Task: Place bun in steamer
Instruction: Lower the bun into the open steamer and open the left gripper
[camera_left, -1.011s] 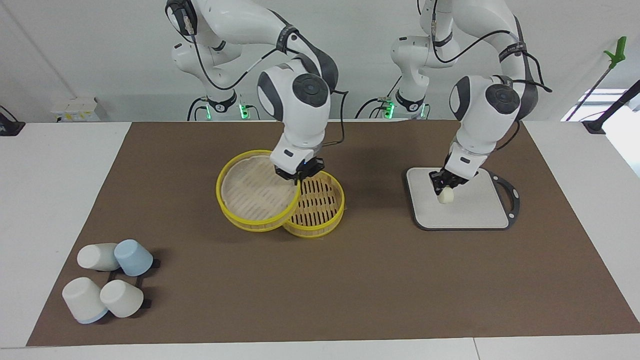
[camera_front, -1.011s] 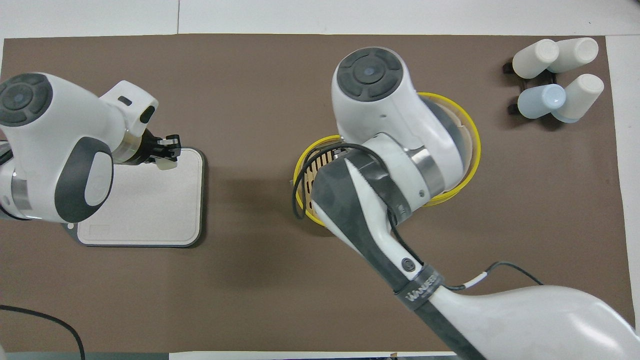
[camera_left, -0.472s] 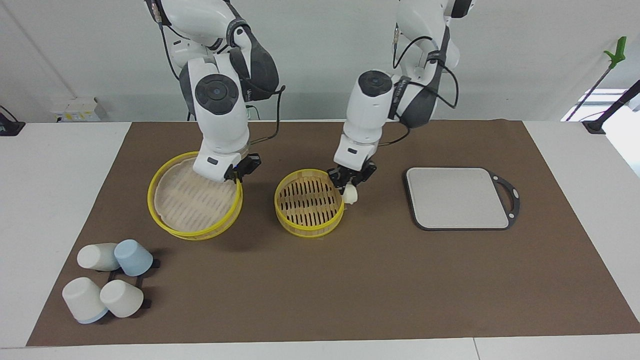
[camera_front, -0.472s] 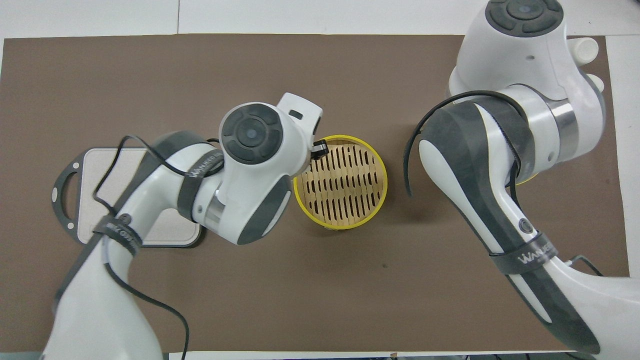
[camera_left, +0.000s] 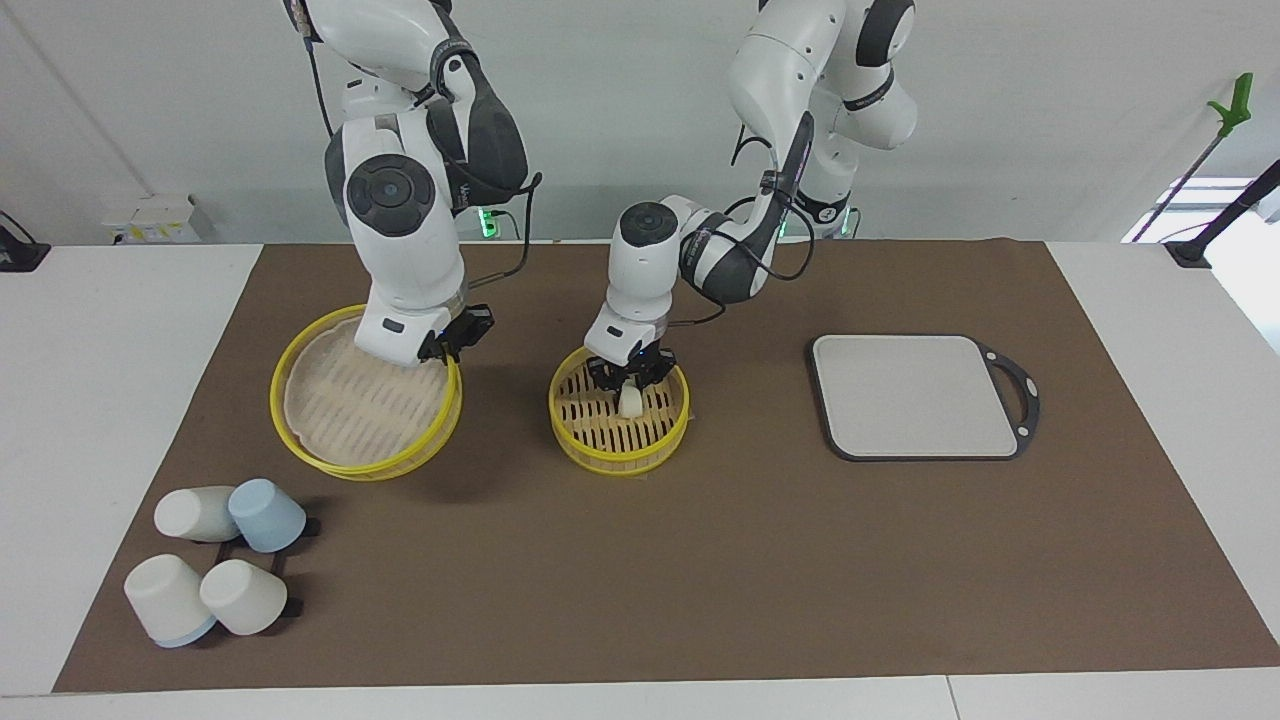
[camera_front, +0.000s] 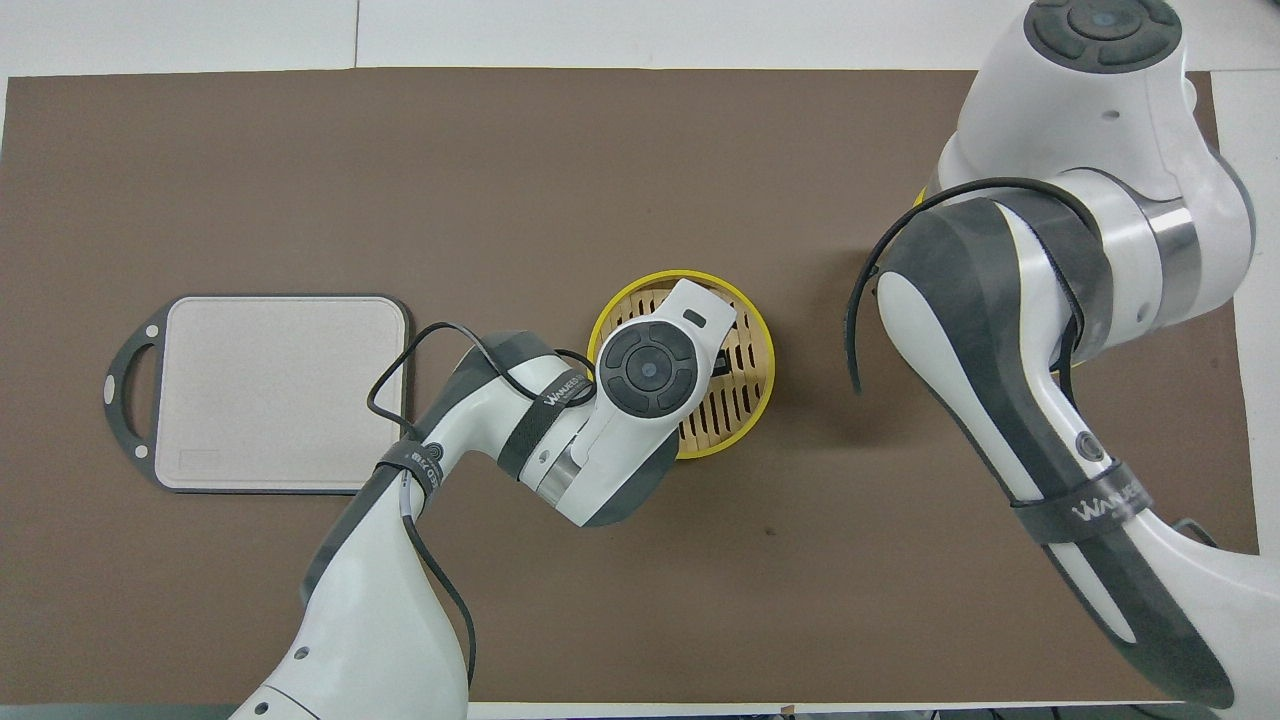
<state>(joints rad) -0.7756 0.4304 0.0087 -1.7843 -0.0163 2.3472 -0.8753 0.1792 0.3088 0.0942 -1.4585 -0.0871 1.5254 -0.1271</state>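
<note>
Facing view: the left gripper (camera_left: 629, 381) was down inside the steamer (camera_left: 619, 447), closed on the bun (camera_left: 630, 401), which stood upright and low over the slatted base; whether it touched the slats could not be told. The steamer sat mid-desk. The right gripper (camera_left: 452, 340) gripped the rim of the lid (camera_left: 362, 405), held tilted toward the right arm's end of the desk. A grey board (camera_left: 912, 395) lay toward the left arm's end. Four cups (camera_left: 215, 565) were clustered at the corner on the right arm's end, by the edge farthest from the robots.

Overhead view: the left arm's wrist covered much of the steamer (camera_front: 755, 345), hiding bun and gripper. The right arm hid the lid. The board (camera_front: 270, 395) lay bare.
</note>
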